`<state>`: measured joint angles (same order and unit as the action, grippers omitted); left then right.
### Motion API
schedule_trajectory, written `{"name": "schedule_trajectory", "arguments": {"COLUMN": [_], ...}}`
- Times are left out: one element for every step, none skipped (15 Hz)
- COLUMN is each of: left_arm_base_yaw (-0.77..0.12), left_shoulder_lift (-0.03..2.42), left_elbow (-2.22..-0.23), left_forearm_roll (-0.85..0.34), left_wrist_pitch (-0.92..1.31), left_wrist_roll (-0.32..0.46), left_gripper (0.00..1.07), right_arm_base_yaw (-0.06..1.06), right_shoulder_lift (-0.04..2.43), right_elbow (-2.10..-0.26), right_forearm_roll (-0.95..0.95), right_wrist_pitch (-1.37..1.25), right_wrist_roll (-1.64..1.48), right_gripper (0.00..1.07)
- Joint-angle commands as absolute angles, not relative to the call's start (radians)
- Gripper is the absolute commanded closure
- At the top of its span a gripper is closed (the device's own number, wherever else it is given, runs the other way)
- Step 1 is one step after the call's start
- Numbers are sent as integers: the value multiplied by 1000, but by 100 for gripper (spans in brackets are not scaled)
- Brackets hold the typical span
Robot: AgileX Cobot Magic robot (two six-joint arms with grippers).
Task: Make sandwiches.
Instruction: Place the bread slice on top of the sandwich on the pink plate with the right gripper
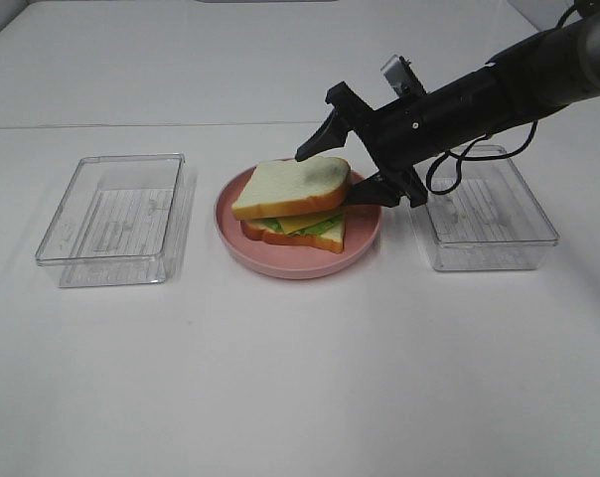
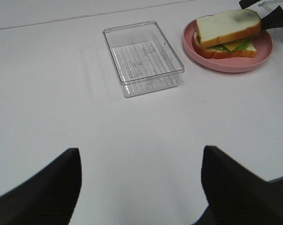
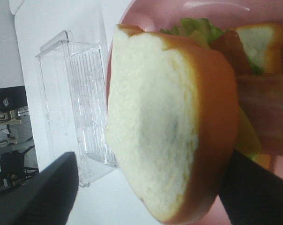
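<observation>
Centrally, on a pink plate [image 1: 242, 241], the sandwich [image 1: 298, 221] sits with its top bread slice [image 1: 292, 186] tilted. Right tool [image 1: 332, 175], jaws apart, straddles that slice's right end. It should withdraw gently rightward, without dragging the bread. Left tool [image 2: 140, 185], jaws apart, holds nothing.
</observation>
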<state>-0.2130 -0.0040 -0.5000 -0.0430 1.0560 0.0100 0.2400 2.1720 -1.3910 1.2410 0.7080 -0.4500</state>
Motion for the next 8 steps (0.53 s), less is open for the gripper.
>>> {"name": "schedule_trajectory", "arguments": {"left_arm_base_yaw": [-218, -218, -218, -218, -218, -218, -218, -218], "left_shoulder_lift": [-13, -13, -13, -13, -13, -13, -13, -13], "left_elbow": [-498, -498, -498, -498, -498, -498, -498, -498], "left_forearm_roll": [-43, -43, -43, -43, -43, -43, -43, -43], "left_wrist_pitch": [1045, 1045, 1045, 1045, 1045, 1045, 1045, 1045], "left_wrist_roll": [13, 13, 13, 13, 13, 13, 13, 13], "left_gripper": [37, 37, 37, 37, 37, 37, 37, 37], "right_arm_base_yaw": [238, 238, 238, 238, 238, 238, 238, 238], "right_shoulder_lift": [2168, 2168, 2164, 2158, 2145, 2132, 2117, 2101], "right_elbow": [-1390, -1390, -1390, -1390, -1390, -1390, -1390, -1390], "right_forearm_roll": [1194, 1183, 1160, 1132, 1094, 1052, 1005, 947], "right_wrist_pitch": [751, 765, 770, 770, 767, 765, 763, 763], "right_wrist_roll": [-430, -430, -428, -418, -412, -403, -381, -348], "right_gripper": [31, 31, 31, 31, 31, 31, 31, 31]}}
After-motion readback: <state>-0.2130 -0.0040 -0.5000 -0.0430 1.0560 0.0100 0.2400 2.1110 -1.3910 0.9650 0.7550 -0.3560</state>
